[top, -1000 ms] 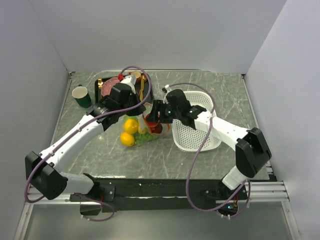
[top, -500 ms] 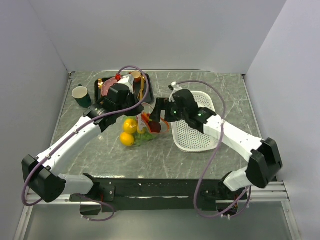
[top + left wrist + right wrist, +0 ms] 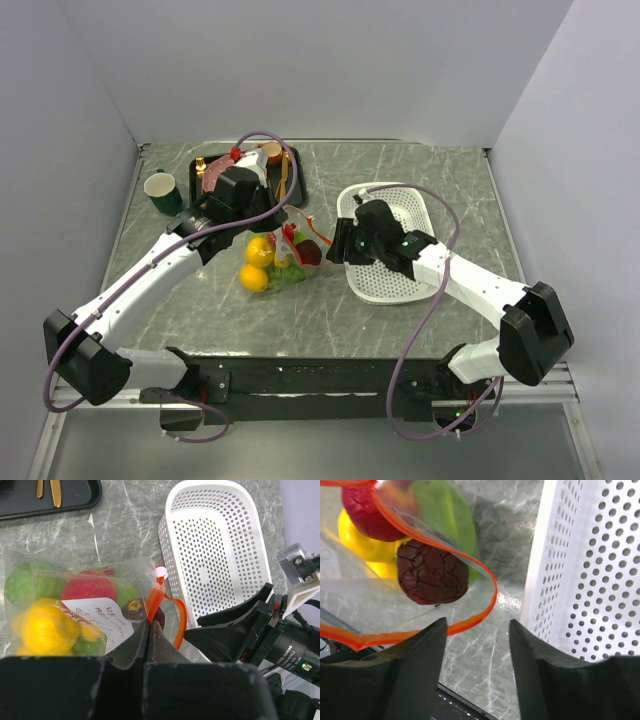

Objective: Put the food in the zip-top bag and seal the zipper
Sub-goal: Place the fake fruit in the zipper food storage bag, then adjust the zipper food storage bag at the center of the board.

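Two grippers: left gripper (image 3: 149, 626) pinches the zip-top bag (image 3: 55, 592), right gripper (image 3: 478, 630) gapes empty; label (image 3: 98, 617) perhaps illegible.

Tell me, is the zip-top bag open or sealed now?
Open. In the right wrist view the zipper of the zip-top bag bows into a wide loop, its two sides apart.

The food (image 3: 261, 251) is sitting inside the zip-top bag (image 3: 290, 258), which is lying on the table (image 3: 330, 310) just left of the basket (image 3: 392, 288) and before the tray (image 3: 75, 497).
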